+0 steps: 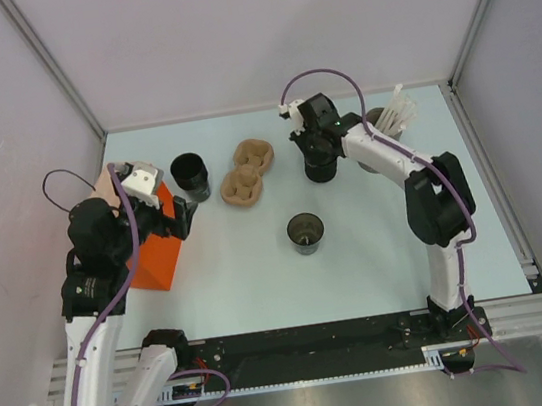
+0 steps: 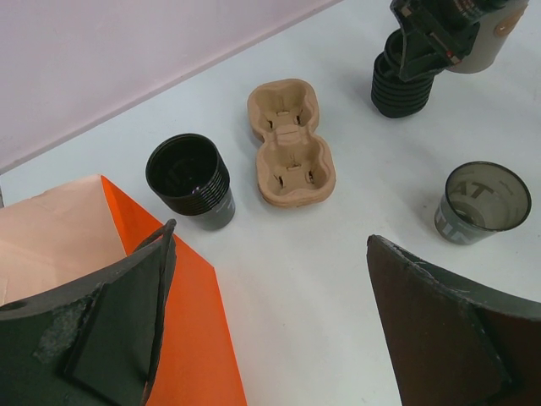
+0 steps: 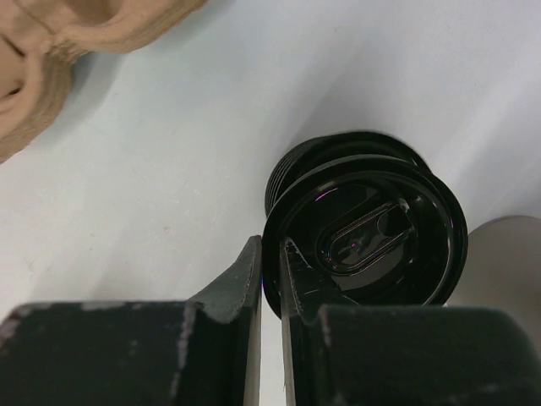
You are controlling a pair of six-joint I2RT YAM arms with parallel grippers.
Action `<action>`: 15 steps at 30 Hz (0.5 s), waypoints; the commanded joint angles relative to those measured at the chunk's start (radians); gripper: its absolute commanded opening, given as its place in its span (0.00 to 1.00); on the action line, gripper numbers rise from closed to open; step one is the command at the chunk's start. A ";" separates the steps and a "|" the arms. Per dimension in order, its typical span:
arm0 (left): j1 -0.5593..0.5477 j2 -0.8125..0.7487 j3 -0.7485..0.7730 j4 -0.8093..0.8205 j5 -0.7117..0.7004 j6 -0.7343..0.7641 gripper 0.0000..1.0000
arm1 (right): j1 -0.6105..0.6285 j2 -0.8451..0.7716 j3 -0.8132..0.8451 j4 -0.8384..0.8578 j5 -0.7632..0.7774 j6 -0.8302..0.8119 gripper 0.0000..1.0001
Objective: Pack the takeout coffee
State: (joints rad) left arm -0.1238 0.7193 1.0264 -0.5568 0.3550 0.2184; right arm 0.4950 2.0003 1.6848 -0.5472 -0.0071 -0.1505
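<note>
No lidded black cup shows in any view. A small dark tapered cup (image 1: 305, 231), open with no lid, stands mid-table and also shows in the left wrist view (image 2: 482, 203). My right gripper (image 1: 316, 149) (image 3: 270, 254) is shut on the rim of a black lid (image 3: 372, 237), which is just above a ribbed black stack (image 1: 322, 168) (image 2: 399, 85). My left gripper (image 1: 184, 215) (image 2: 270, 233) is open and empty, hovering at the right edge of the open orange paper bag (image 1: 152, 255) (image 2: 194, 338).
A stack of open black cups (image 1: 190, 177) (image 2: 190, 182) stands right of the bag. The brown pulp carrier (image 1: 249, 173) (image 2: 287, 144) lies beside it. A grey-brown cylinder of white sticks (image 1: 392, 117) stands behind my right arm. Walls enclose three sides.
</note>
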 commanded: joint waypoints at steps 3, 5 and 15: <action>-0.005 0.015 0.079 -0.023 0.029 0.047 1.00 | -0.004 -0.162 0.092 -0.080 -0.111 -0.038 0.09; -0.023 0.029 0.109 -0.055 0.025 0.073 1.00 | -0.006 -0.195 0.116 -0.112 -0.148 -0.052 0.09; -0.140 0.098 0.285 -0.118 0.003 0.266 1.00 | -0.027 -0.356 0.190 -0.371 -0.552 -0.152 0.09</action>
State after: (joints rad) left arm -0.2111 0.7921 1.2228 -0.6617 0.3683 0.3786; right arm 0.4828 1.7199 1.8114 -0.7788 -0.3290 -0.2493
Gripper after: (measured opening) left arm 0.996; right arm 0.129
